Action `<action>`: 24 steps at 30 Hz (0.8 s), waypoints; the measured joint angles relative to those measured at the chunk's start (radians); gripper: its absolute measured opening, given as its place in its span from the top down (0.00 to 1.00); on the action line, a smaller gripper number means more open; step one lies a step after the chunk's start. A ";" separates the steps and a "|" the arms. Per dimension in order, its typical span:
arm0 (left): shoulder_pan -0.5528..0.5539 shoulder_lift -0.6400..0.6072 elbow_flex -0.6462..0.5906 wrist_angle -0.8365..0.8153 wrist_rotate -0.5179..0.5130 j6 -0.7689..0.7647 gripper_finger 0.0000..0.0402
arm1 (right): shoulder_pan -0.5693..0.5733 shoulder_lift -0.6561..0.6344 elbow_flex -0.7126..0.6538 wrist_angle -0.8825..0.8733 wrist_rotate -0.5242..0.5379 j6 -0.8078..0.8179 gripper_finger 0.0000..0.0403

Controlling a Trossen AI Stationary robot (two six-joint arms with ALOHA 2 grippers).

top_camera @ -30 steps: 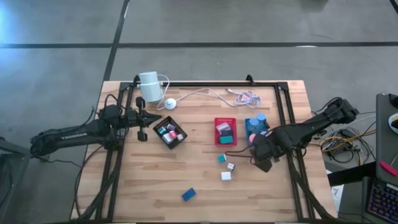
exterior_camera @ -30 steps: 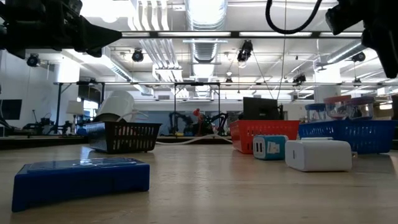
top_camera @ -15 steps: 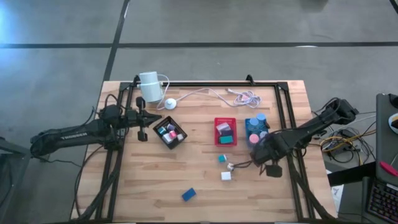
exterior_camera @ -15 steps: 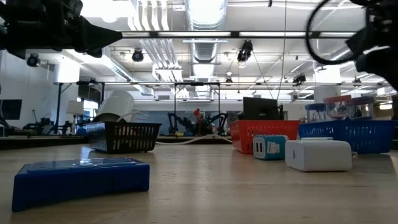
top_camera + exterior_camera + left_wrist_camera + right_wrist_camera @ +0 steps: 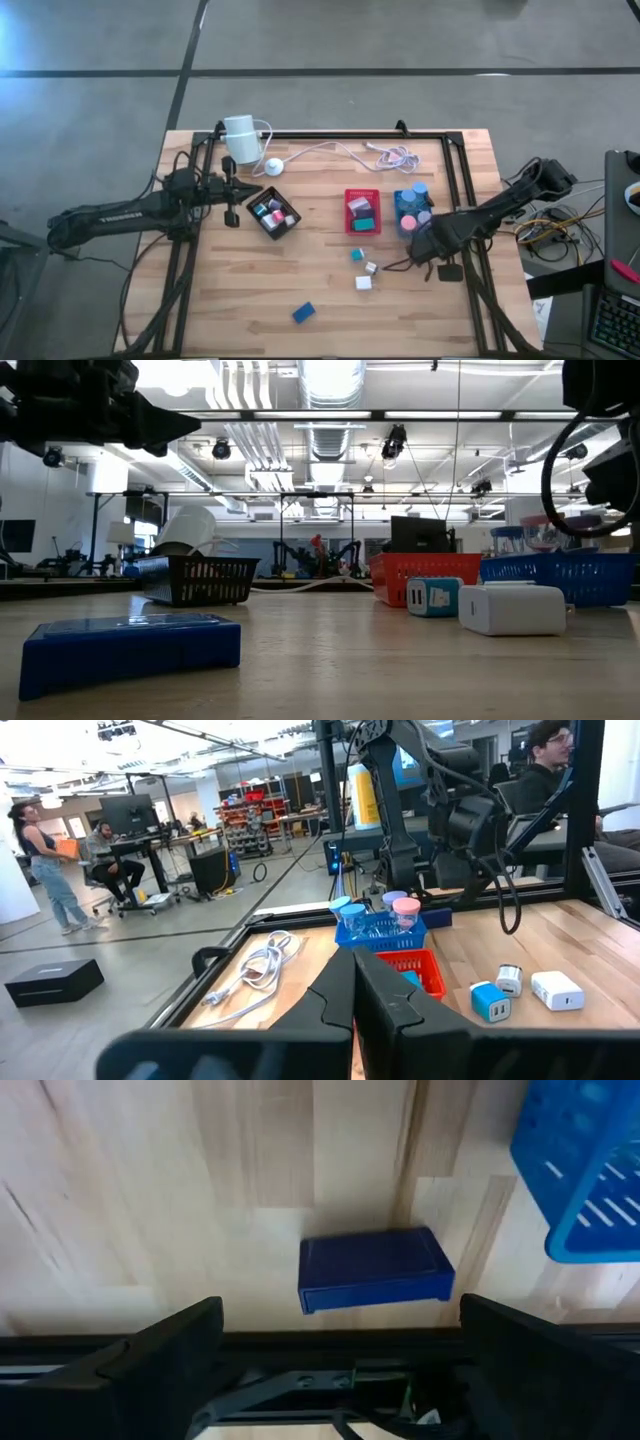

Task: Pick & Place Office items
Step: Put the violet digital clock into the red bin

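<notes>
Our right gripper [image 5: 340, 1342], spread wide and empty, hangs over the flat dark-blue rectangular plastic block [image 5: 375, 1270], which looks light, rigid and slick, so we would pinch its narrower width, while our left gripper [image 5: 352, 992] waits clenched by the table's left edge.

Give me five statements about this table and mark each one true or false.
1. The right gripper has its jaws wide open. True.
2. The left gripper is holding a white block. False: its jaws are shut on nothing, beside the black tray.
3. The red tray sits between the black tray and the blue tray. True.
4. The blue block lies inside the blue tray. False: it lies alone on the bare wood near the front edge.
5. The white cylinder stands in the red tray. False: it stands at the table's back left.
</notes>
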 joint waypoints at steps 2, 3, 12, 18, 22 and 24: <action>0.000 0.007 0.000 0.011 0.000 0.000 0.99 | 0.000 0.000 -0.007 0.001 0.004 -0.013 0.01; 0.000 0.011 0.000 0.014 0.000 0.000 0.99 | -0.001 0.000 -0.012 0.003 0.008 -0.021 0.01; 0.000 0.030 0.000 0.019 -0.004 0.015 0.99 | -0.010 -0.001 -0.075 0.070 0.036 -0.042 0.01; 0.001 0.033 0.000 0.021 -0.004 0.015 0.99 | -0.031 -0.002 -0.084 0.078 0.047 -0.043 0.01; 0.001 0.033 0.000 0.022 -0.004 0.015 0.99 | -0.040 -0.002 -0.088 0.084 0.047 -0.034 0.01; 0.001 0.033 0.000 0.022 -0.004 0.015 0.99 | -0.041 -0.002 -0.091 0.087 0.046 -0.026 0.01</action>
